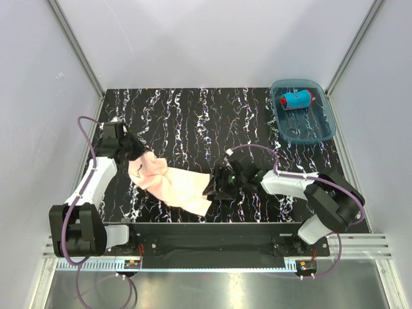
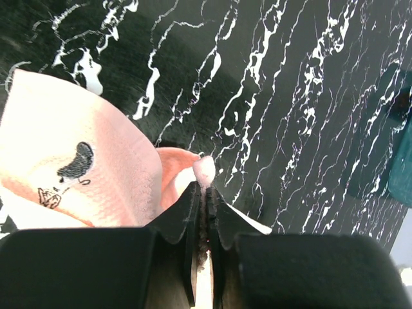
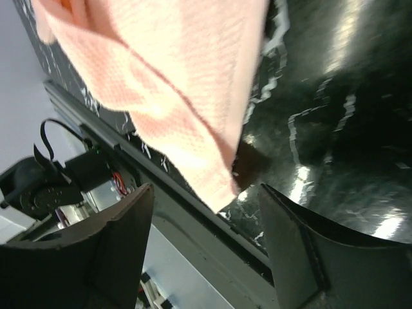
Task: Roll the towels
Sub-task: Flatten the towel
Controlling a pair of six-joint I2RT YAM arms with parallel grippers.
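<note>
The pale peach-pink towel (image 1: pixel 170 183) lies partly spread on the black marbled table, near the front left. My left gripper (image 1: pixel 133 154) is shut on its far left corner; in the left wrist view a bit of pink cloth (image 2: pixel 205 171) pokes out between the closed fingertips, and the towel (image 2: pixel 71 161) shows a small black print. My right gripper (image 1: pixel 215 187) is open beside the towel's right edge; in the right wrist view the towel's corner (image 3: pixel 187 109) hangs between the spread fingers (image 3: pixel 116 238). The blue towel with red pattern (image 1: pixel 295 100) lies rolled in the tray.
A translucent blue plastic tray (image 1: pixel 320 129) stands at the back right corner of the table. The table's front rail (image 3: pixel 193 225) runs just below the towel's near corner. Grey walls enclose the sides.
</note>
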